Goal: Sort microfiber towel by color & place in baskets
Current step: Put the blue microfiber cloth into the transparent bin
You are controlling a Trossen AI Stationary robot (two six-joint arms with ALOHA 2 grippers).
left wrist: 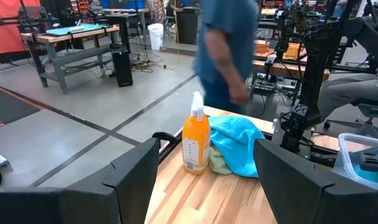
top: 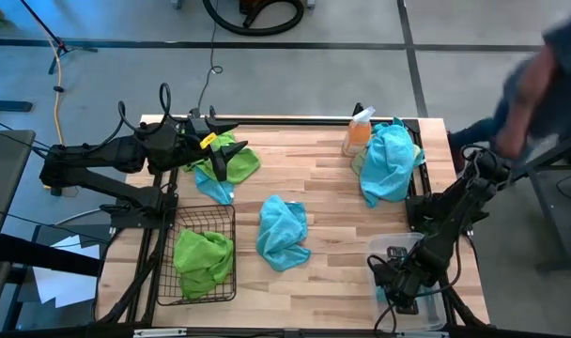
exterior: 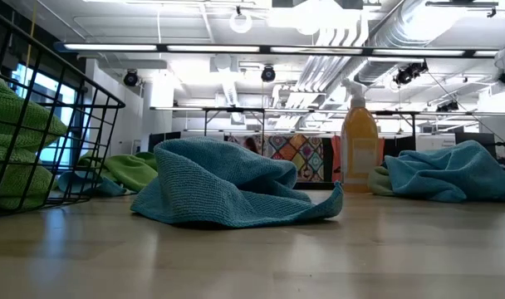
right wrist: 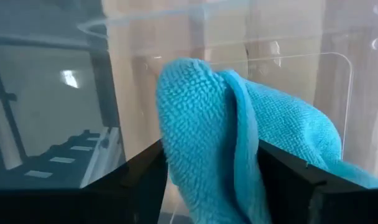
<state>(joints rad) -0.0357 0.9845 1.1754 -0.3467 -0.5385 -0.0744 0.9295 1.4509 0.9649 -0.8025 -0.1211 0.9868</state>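
Note:
My right gripper points down into the clear plastic basket at the near right, open, with a turquoise towel bunched between its fingers. My left gripper waits open above a lime green towel and a blue one at the far left. A green towel lies in the black wire basket at the near left. One blue towel lies crumpled mid-table. Another blue towel lies heaped at the far right. My right gripper comes from above with its fingers spread on either side of an upright fold of the blue towel. The cloth reaches both inner sides; whether they still hold it I cannot tell. The towel's rest spreads inside the clear basket.
An orange spray bottle with a white nozzle stands at the far right, beside the heaped blue towel and a pale green cloth under it. A person moves past the table's far right corner. Bare wood lies between the towels.

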